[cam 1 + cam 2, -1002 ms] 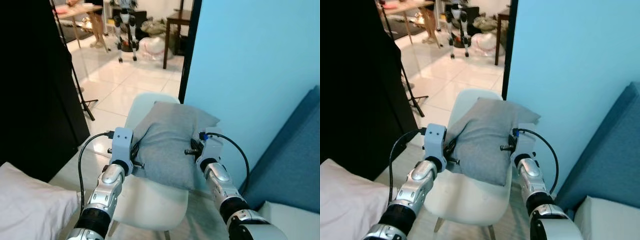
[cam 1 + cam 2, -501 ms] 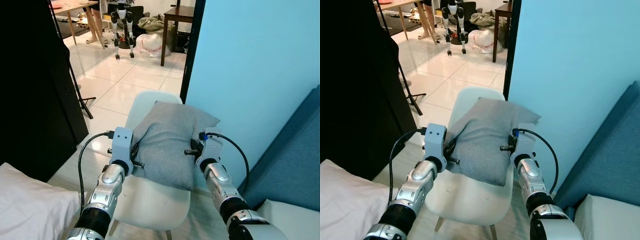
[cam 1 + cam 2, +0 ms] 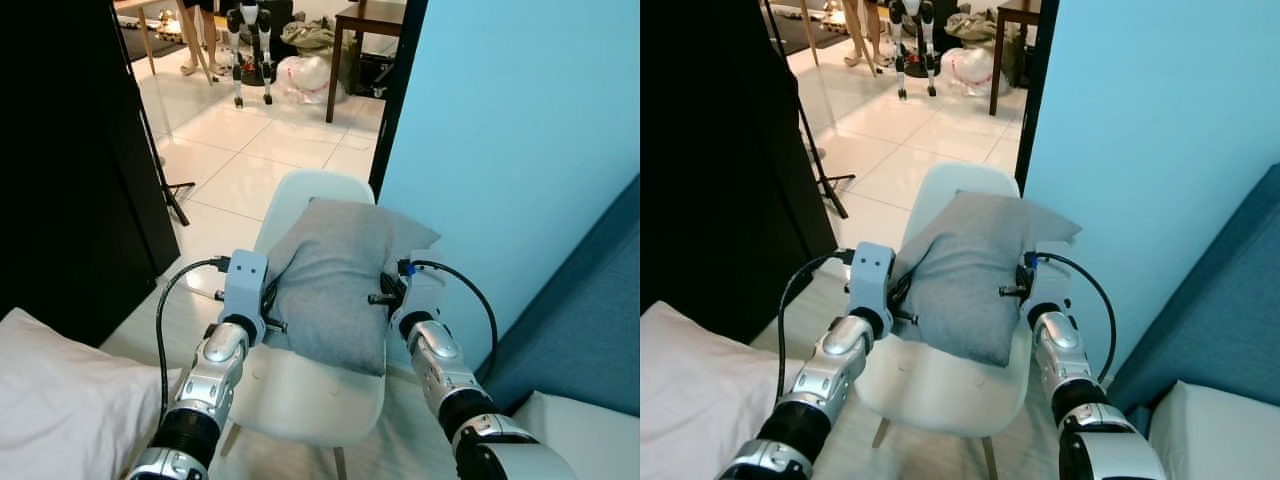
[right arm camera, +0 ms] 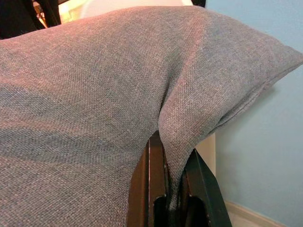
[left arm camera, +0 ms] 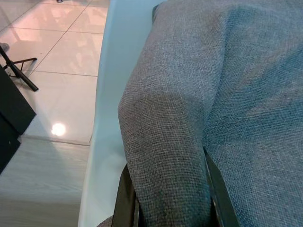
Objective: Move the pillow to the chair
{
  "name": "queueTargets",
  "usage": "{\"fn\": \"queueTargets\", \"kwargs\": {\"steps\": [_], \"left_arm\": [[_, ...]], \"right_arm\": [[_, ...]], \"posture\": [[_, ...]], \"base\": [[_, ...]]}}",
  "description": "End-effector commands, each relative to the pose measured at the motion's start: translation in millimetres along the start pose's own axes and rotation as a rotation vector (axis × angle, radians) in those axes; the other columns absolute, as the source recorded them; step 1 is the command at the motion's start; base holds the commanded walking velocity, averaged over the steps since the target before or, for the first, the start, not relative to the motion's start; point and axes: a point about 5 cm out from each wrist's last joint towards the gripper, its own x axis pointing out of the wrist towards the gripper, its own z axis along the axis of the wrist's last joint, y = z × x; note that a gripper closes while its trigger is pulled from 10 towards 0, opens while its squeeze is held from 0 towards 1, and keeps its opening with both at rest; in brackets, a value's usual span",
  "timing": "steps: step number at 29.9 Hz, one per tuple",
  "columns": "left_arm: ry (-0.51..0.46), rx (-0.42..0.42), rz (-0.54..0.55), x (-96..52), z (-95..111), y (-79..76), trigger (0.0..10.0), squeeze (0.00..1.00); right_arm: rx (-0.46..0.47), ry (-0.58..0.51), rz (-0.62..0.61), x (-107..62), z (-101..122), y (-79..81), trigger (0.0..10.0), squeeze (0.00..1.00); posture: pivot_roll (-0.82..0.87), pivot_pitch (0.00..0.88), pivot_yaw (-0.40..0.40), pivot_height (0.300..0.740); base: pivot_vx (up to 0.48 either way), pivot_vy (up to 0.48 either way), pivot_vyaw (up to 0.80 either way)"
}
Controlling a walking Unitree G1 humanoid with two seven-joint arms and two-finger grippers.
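Note:
A grey fabric pillow point(image 3: 340, 275) hangs above the seat of a white moulded chair point(image 3: 300, 390), its far end against the chair's backrest point(image 3: 300, 195). My left gripper point(image 3: 270, 312) is shut on a fold at the pillow's left edge; the left wrist view shows the cloth point(image 5: 189, 118) bunched between both fingers point(image 5: 124, 201). At the right edge my right gripper point(image 3: 388, 298) is shut on another pinch of the pillow point(image 4: 118, 80), held between its fingers point(image 4: 149, 184).
A light blue wall point(image 3: 520, 130) stands right of the chair, a blue sofa point(image 3: 590, 320) beyond it. A black panel point(image 3: 60, 160) and a stand's legs point(image 3: 170, 200) are at left. White bedding point(image 3: 60, 390) lies at lower left. Tiled floor point(image 3: 250, 140), a dark table point(image 3: 365, 25), another robot point(image 3: 250, 40) and a person's legs are far behind.
The camera has tilted and shifted slightly, so the whole scene sits a little differently. Both grippers keep their hold; the pillow has come slightly further over the chair seat.

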Motion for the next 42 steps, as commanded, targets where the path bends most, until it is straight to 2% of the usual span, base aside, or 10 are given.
{"fn": "queueTargets", "kwargs": {"steps": [1, 8, 18, 29, 31, 32, 34, 38, 40, 42], "left_arm": [[-0.045, 0.016, 0.041, 1.3, 9, 10.5, 10.0, 0.00], [-0.053, 0.021, 0.048, 2.3, 11, 12.5, 10.0, 0.00], [-0.085, 0.035, 0.073, 11.9, 25, 18.7, 10.0, 0.00], [-0.097, 0.079, 0.107, 18.0, 37, 34.4, 10.0, 0.00], [-0.094, 0.099, 0.145, 20.0, 42, 45.1, 10.0, 0.00], [-0.094, 0.099, 0.145, 20.0, 42, 45.1, 10.0, 0.00], [-0.081, 0.110, 0.182, 20.7, 43, 53.5, 10.0, 0.00], [-0.073, 0.118, 0.208, 20.8, 43, 57.6, 10.0, 0.00], [-0.047, 0.137, 0.293, 19.5, 39, 68.5, 10.0, 0.00], [-0.032, 0.144, 0.326, 18.7, 37, 72.6, 10.0, 0.00]], "right_arm": [[0.018, -0.026, -0.019, 1.7, 6, -3.6, 10.0, 0.00], [0.026, -0.032, -0.015, 2.2, 7, -3.1, 10.0, 0.00], [-0.003, -0.046, 0.037, 9.2, 18, 6.1, 10.0, 0.00], [-0.025, -0.022, 0.058, 12.1, 20, 7.0, 10.0, 0.00], [-0.043, -0.008, 0.064, 13.8, 22, 6.3, 10.0, 0.00], [-0.043, -0.008, 0.064, 13.8, 22, 6.3, 10.0, 0.00], [-0.056, -0.007, 0.063, 15.9, 26, 6.4, 10.0, 0.00], [-0.058, -0.013, 0.068, 17.6, 29, 8.3, 10.0, 0.00], [-0.038, -0.015, 0.087, 20.1, 31, 14.8, 10.0, 0.00], [-0.049, -0.016, 0.102, 21.2, 33, 18.1, 10.0, 0.00]], "posture": [[0.01, 0.000, -0.043, 0.656], [0.01, 0.000, -0.049, 0.656], [0.01, 0.000, -0.052, 0.641], [0.01, 0.000, -0.065, 0.621], [0.02, 0.009, -0.070, 0.616], [0.02, 0.009, -0.070, 0.616], [0.01, 0.057, -0.067, 0.616], [0.01, 0.088, -0.064, 0.616], [0.00, 0.121, -0.064, 0.606], [0.01, 0.139, -0.071, 0.606]], "base": [[0.000, 0.000, 0.00], [0.000, 0.000, 0.00], [0.000, 0.000, 0.00], [0.000, 0.000, 0.00], [0.000, 0.000, 0.00], [0.000, 0.000, 0.00], [0.000, 0.000, 0.00], [0.000, 0.000, 0.00], [0.000, 0.000, 0.00], [0.000, 0.000, 0.00]]}}
